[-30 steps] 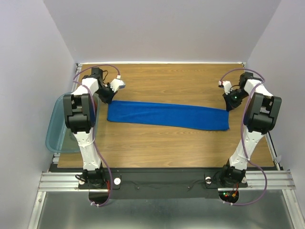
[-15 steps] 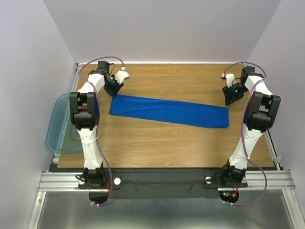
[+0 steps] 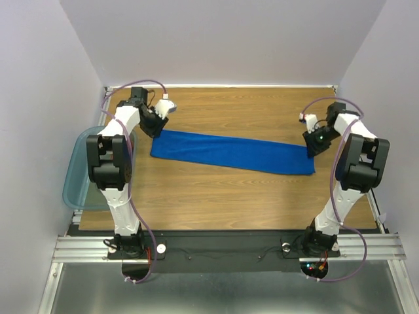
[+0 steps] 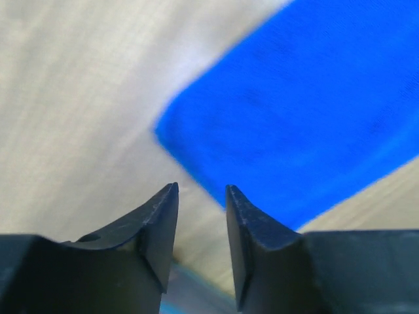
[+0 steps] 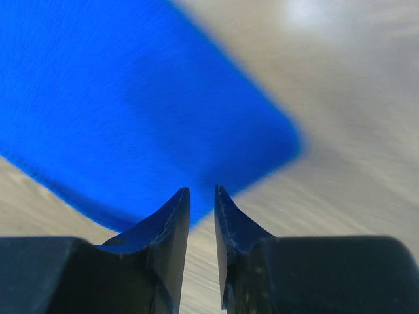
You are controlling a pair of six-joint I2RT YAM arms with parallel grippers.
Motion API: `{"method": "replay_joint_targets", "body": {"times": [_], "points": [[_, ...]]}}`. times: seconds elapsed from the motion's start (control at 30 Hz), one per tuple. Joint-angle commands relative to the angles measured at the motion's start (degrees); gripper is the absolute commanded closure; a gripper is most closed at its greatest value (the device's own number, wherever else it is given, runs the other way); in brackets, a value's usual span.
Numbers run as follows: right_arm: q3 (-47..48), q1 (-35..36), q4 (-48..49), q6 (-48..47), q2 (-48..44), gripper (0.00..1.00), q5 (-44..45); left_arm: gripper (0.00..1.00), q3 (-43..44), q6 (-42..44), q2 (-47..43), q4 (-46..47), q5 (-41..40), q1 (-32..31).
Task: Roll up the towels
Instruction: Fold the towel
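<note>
Near edge: both arm bases, then a bare strip of wooden table. Teal plastic bin hangs off the table's left edge, beside the left arm, well apart from the cloth.

Mid-table: blue towel lies flat as one long strip, unrolled, running left to right. It sits slightly skewed, with the left end farther back than the right end.

Left gripper is at the towel's far-left corner. In the left wrist view, the left gripper has its fingers slightly parted with nothing between them. The tips are over bare wood just off the rounded corner of the towel.

Right gripper is at the towel's right end, far side. In the right wrist view, the right gripper is almost closed, just a sliver between the tips, holding nothing. The tips are at the edge of the towel near its corner. Can't tell whether either gripper touches the cloth; both wrist views are blurred.
</note>
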Motion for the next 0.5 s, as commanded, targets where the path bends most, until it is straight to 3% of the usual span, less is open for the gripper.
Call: {"method": "replay_joint_targets", "body": {"times": [0.0,0.23,0.33,0.47], "points": [[-4.37,2.13,-1.13,-1.6,0.6,0.73,-0.64,0.59,-5.47,-2.12,-1.13,-2.5,1.44,-0.81],[-11.66,2.48,1.86,-3.88,2.09,0.72,6.72,0.6,-8.3,-4.66,1.68,-0.57,-4.18,-0.9],[-14.83,2.48,4.4,-5.29,1.74,0.61,10.78,0.6,-7.95,-5.19,3.0,0.14,-8.84,-0.82],[-15.71,1.87,5.82,-6.87,1.21,0.55,13.42,0.6,-6.98,-5.28,3.01,1.28,-12.36,-0.29]]}}
